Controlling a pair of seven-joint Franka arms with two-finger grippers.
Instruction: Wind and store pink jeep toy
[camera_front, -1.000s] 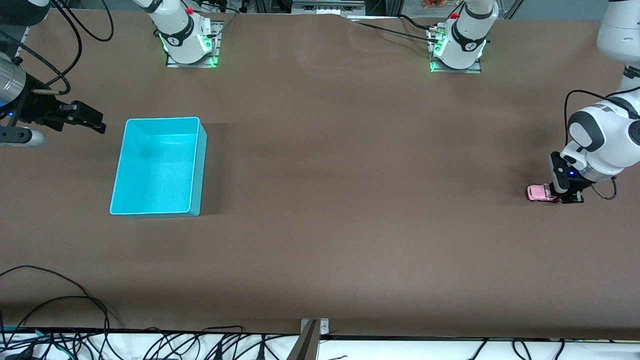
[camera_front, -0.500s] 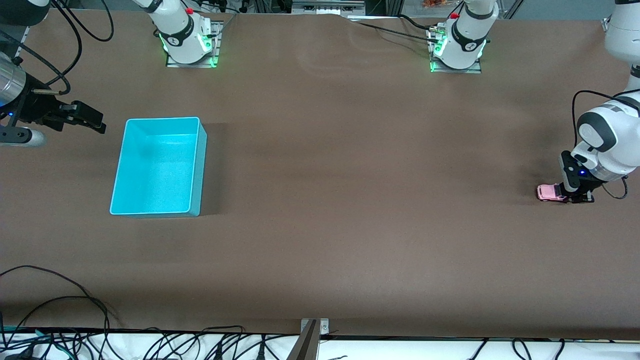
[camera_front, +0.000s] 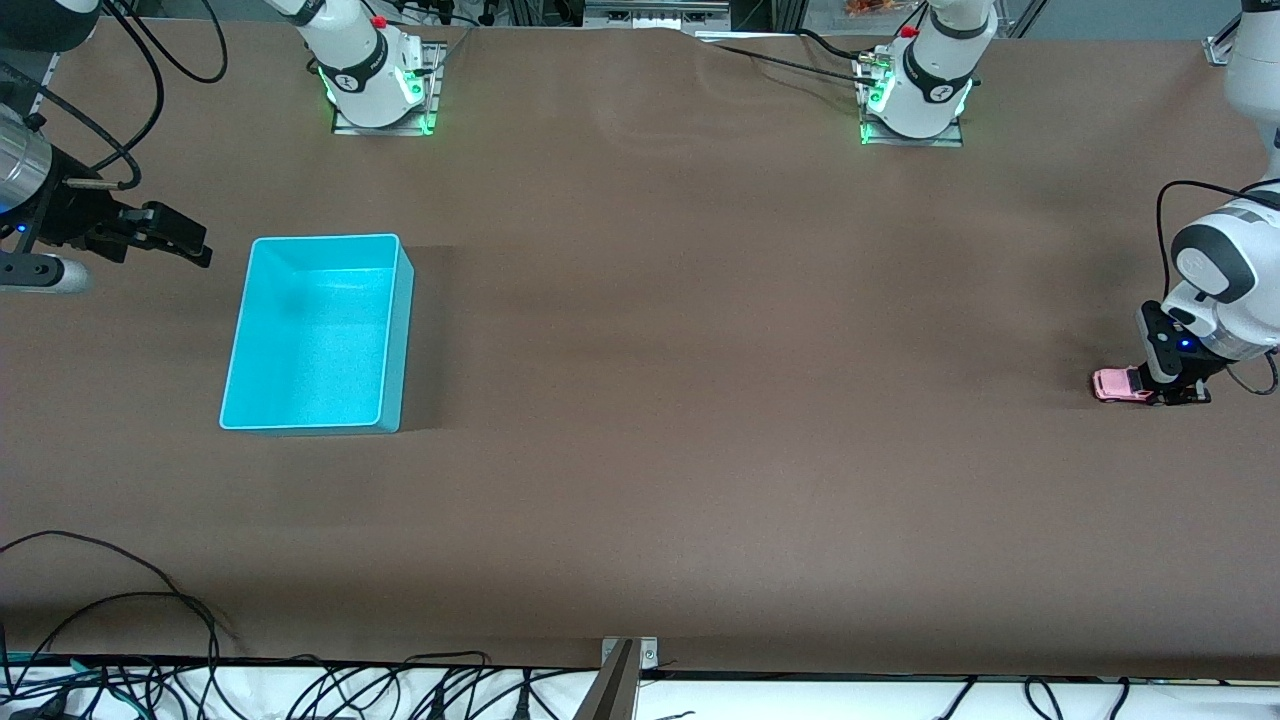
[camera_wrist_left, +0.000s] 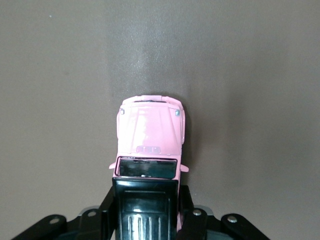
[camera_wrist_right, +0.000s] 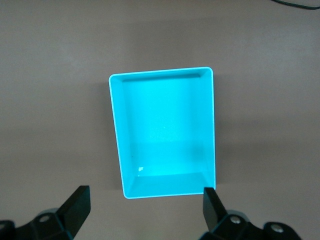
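Pink jeep toy: the pink jeep toy is seen on the bench at the left arm's end, wheels down, its black-roofed rear held and its pink bonnet pointing toward the right arm's end.

Left claw: the left claw is set low at the bench surface and is clamped on the jeep's rear, one finger pressed to each flank.

Change: over the last second the jeep and the left claw have been drawn together along the bench, away from the turquoise bin and toward the edge at the left arm's end.

Meaning: a backward pull with the wheels on the bench is judged to be the winding of a pull-back motor; the winding step appears to be under way, and storing is not yet begun.

Right claw: the right claw is held apart, waiting over the bench beside the bin.

Bin: nothing is seen inside it; it lies well apart from the jeep.
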